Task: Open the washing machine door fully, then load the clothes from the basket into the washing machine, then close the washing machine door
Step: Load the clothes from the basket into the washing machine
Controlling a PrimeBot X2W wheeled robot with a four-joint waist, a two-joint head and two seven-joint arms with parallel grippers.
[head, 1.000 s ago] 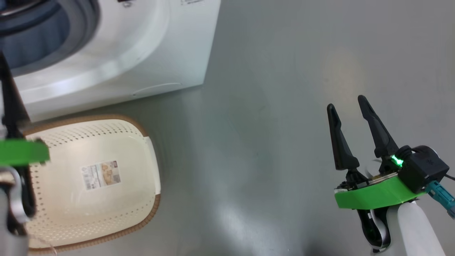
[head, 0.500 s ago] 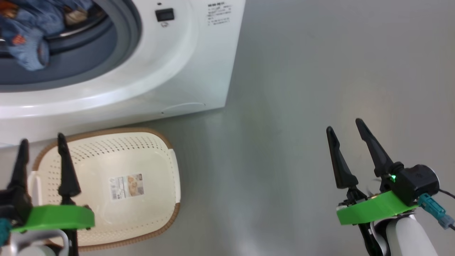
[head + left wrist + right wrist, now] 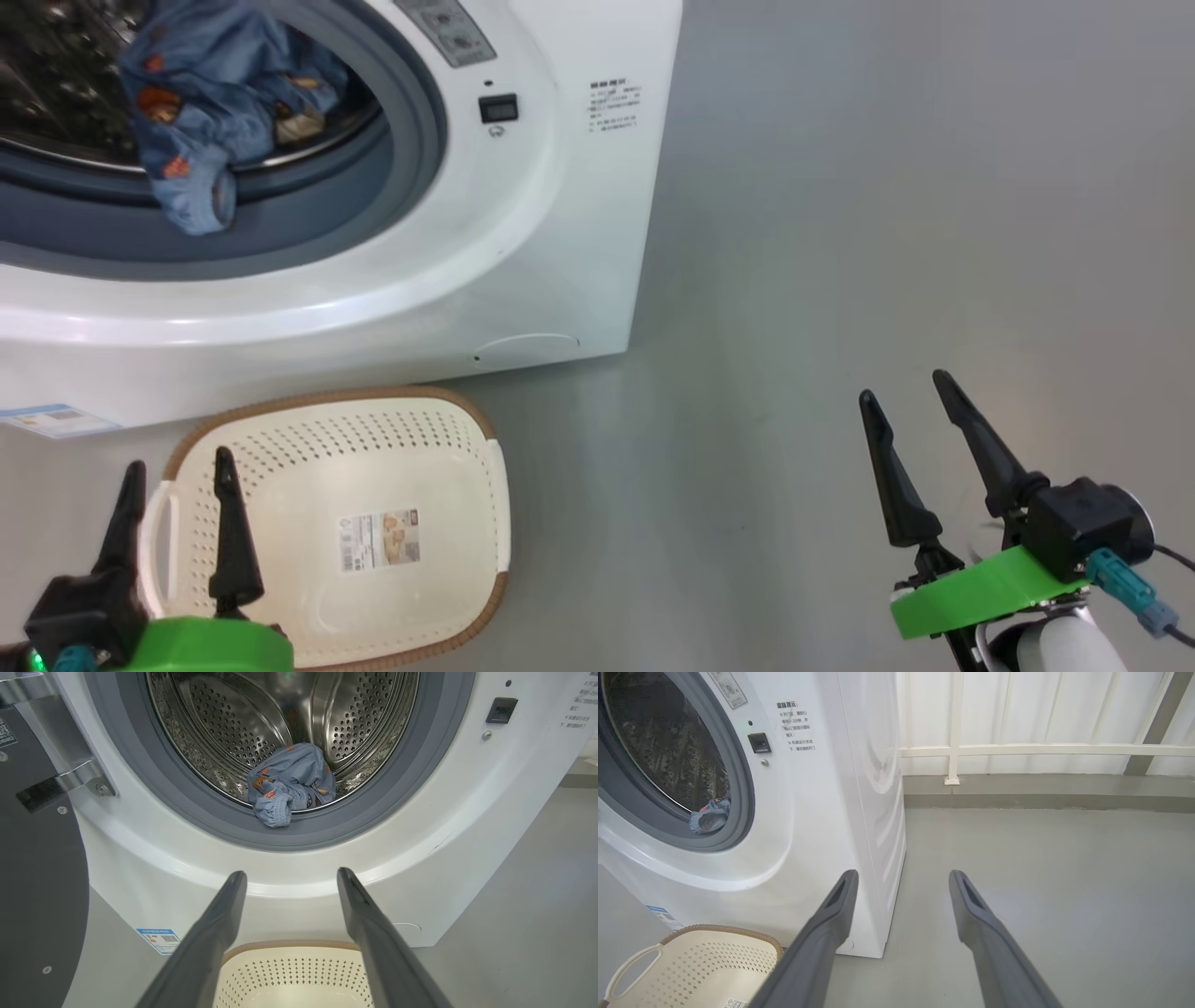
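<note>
The washer (image 3: 560, 233) stood on the grey floor (image 3: 840, 233) with its door (image 3: 37, 882) swung wide open. In the left wrist view the door showed as a dark panel at the left edge, hung on a metal hinge (image 3: 84, 774). The clothes (image 3: 205, 112) showed as a blue garment with orange-brown prints, bunched at the front of the steel drum (image 3: 224, 728). One cuff drooped over the drum's lip onto the grey-blue seal (image 3: 411, 140). A small black latch slot (image 3: 498, 108) sat on the white front to the right of the opening, and a blue sticker (image 3: 47, 420) sat low at the front's left corner.

The basket (image 3: 327, 399) stood on the floor just in front of the washer's bottom edge, with a label (image 3: 378, 539) on its bottom and a white handle (image 3: 159, 532) on its left side.

The left fingers (image 3: 229, 541) were spread apart with nothing between them. They hung above the basket's left side and pointed toward the drum opening. The right fingers (image 3: 892, 485) were likewise spread and held nothing. They hung over the floor, well to the right of the basket and the washer's right corner. In the right wrist view a white railed wall (image 3: 1041, 749) stood beyond them
</note>
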